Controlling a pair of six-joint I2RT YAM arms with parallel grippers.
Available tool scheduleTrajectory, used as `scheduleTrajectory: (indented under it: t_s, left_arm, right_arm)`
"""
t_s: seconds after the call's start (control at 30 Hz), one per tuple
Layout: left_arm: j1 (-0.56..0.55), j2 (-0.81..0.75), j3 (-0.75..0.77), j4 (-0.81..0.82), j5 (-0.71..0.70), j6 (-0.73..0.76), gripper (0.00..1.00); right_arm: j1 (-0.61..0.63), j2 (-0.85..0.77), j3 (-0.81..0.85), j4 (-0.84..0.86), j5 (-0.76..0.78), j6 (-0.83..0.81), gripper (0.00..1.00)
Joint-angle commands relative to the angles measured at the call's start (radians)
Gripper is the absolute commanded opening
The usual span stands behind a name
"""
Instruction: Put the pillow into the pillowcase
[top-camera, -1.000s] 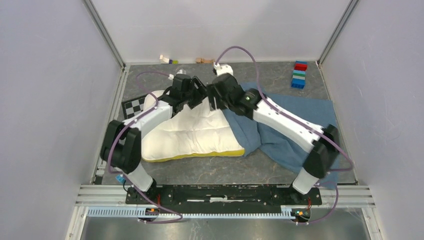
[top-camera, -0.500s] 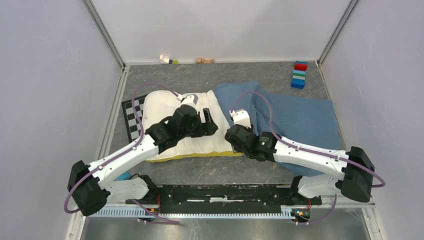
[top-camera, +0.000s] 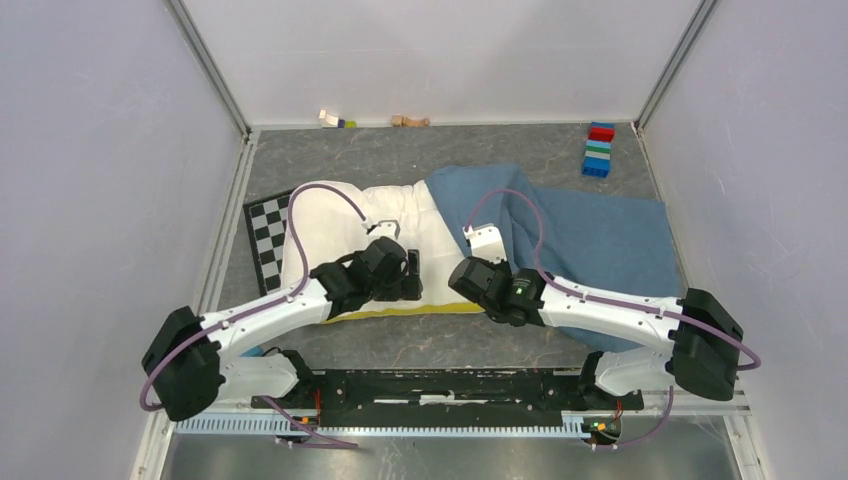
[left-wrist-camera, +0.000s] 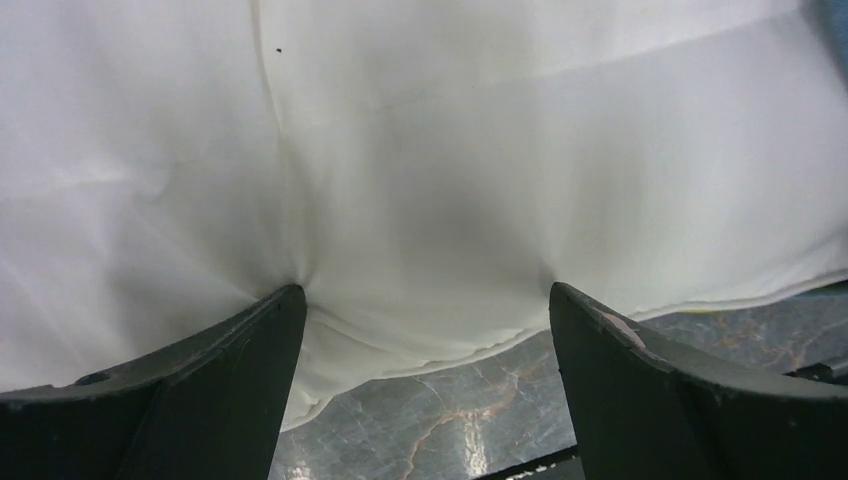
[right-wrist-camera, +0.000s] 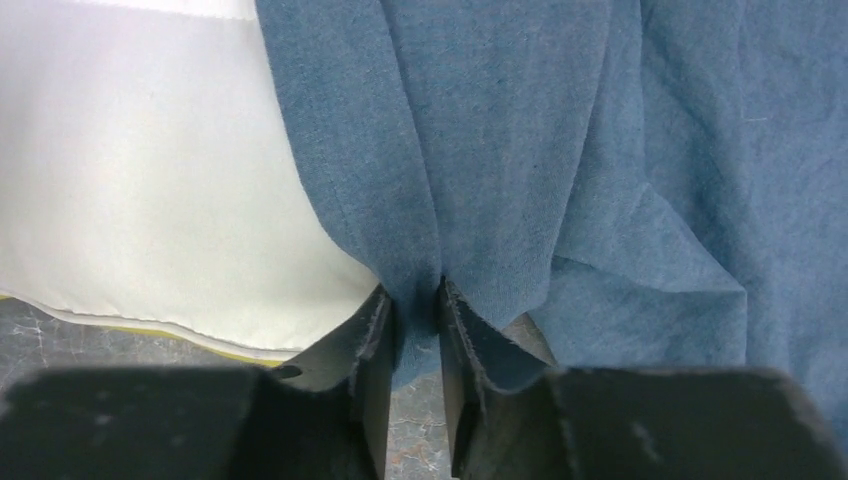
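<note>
Top view: wrist housings cover most of both sets of fingertips. The pillow (top-camera: 335, 225) lies left of centre on the table (top-camera: 400, 150); its yellow band shows only in part along the near edge, rest behind the L arm. The pillow's right end is overlapped by the pillowcase (top-camera: 600, 235); can't tell if it's inside the sack or just under a flap. The pillowcase is spread to the right, wrinkled, near corner hidden by the R arm.

A checkerboard (top-camera: 262, 235) pokes out from under the pillow's left side, partly covered. Stack of coloured blocks (top-camera: 598, 150) at far right, just beyond the cloth's far edge. Two small bits (top-camera: 336, 120) and (top-camera: 408, 121) by the far wall, too small to ID.

L fingers (top-camera: 411, 272): spread wide, tips pressed down into the pillow near its near edge, denting the fabric; nothing pinched btw them. R fingers (top-camera: 458, 278): nearly together, clamped on a fold of the pillowcase right beside the pillow's edge.
</note>
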Motion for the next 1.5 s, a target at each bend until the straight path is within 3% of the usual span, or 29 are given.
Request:
scheduleTrajectory:
  t_s: [0.0, 0.13, 0.3, 0.37, 0.5, 0.67, 0.8, 0.97, 1.1, 1.23, 1.37, 1.47]
  left_arm:
    - [-0.009, 0.059, -0.037, 0.070, -0.090, 0.019, 0.94]
    - [-0.013, 0.137, -0.046, 0.088, -0.111, 0.015, 0.72]
    - [-0.015, 0.158, -0.054, 0.149, -0.008, -0.035, 0.14]
    - [-0.017, 0.144, -0.023, 0.132, -0.003, -0.055, 0.02]
    - [-0.021, 0.065, 0.056, 0.077, -0.006, -0.097, 0.02]
    - [-0.021, -0.026, 0.196, -0.027, -0.062, -0.147, 0.02]
    - [-0.022, -0.054, 0.243, -0.033, -0.058, -0.188, 0.02]
    - [-0.022, 0.016, 0.191, 0.089, -0.011, -0.240, 0.02]
    - [-0.020, 0.083, 0.128, 0.229, -0.013, -0.291, 0.02]
    - [-0.005, 0.176, 0.141, 0.281, -0.006, -0.304, 0.02]
    - [0.033, 0.194, 0.116, 0.348, 0.063, -0.343, 0.02]
    - [0.050, 0.109, 0.105, 0.334, 0.040, -0.336, 0.02]
  right_arm:
    - [0.006, -0.033, 0.017, -0.032, 0.067, 0.008, 0.21]
    - [0.035, -0.057, 0.097, -0.053, 0.050, -0.027, 0.01]
    - [0.123, -0.030, 0.250, -0.081, 0.041, -0.079, 0.00]
    - [0.130, -0.030, 0.276, -0.050, 0.012, -0.120, 0.00]
    - [0.104, -0.035, 0.292, -0.022, 0.020, -0.196, 0.01]
    - [-0.083, -0.048, 0.155, 0.148, -0.202, -0.288, 0.00]
    - [-0.193, 0.040, 0.140, 0.183, -0.305, -0.335, 0.03]
    - [-0.198, 0.075, 0.273, 0.193, -0.369, -0.374, 0.11]
    - [-0.171, 0.073, 0.354, 0.191, -0.437, -0.373, 0.06]
    - [-0.047, 0.067, 0.431, 0.175, -0.380, -0.352, 0.04]
    - [-0.031, 0.063, 0.360, 0.207, -0.341, -0.320, 0.06]
    - [-0.122, 0.072, 0.253, 0.164, -0.300, -0.286, 0.06]
